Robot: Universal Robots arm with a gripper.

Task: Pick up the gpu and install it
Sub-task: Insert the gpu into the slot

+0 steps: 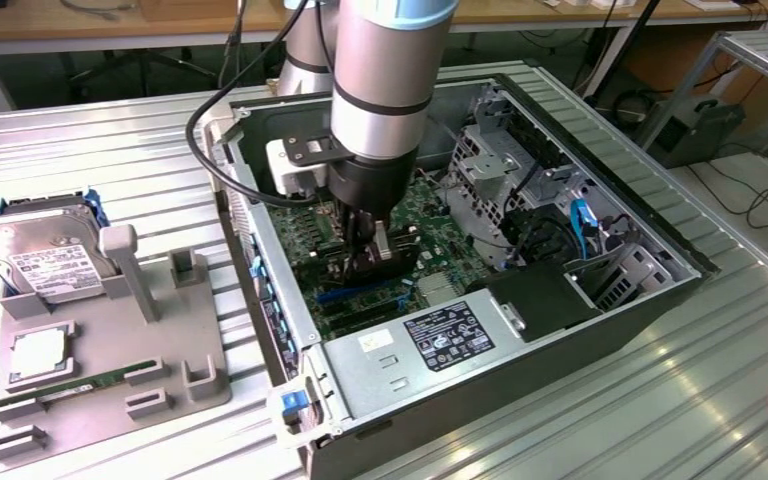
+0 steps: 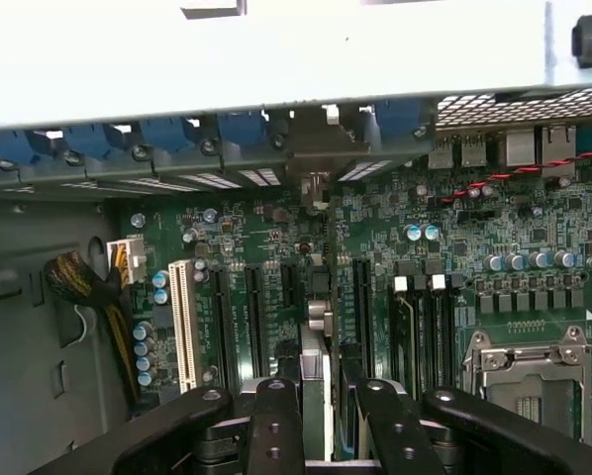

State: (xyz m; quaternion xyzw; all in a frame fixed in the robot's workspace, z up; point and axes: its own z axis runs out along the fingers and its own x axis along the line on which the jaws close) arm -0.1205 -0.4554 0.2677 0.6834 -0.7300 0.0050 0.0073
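Gpu (image 2: 316, 381) upright between claw (image 2: 321, 416) fingers (over motherboard (image 2: 454, 257)).

One robot arm (image 1: 377, 90) with one gripper (image 1: 368, 262) reaches into one computer case (image 1: 651, 290). One hard drive (image 1: 37, 255) and one grey holder tray (image 1: 91, 385) sit at the frame's left.

Exterior view: high, oblique, over open PC case (image 1: 598, 330). Wrist view: close, onto shared motherboard (image 2: 454, 257).

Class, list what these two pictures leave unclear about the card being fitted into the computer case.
- Exterior view: the gripper and arm cover most of the gpu, so its seating in the motherboard cannot be judged.
- Wrist view: the gpu appears edge-on between the gripper's fingers; its fan side is hidden.
- Exterior view: hard drive label print is too small.
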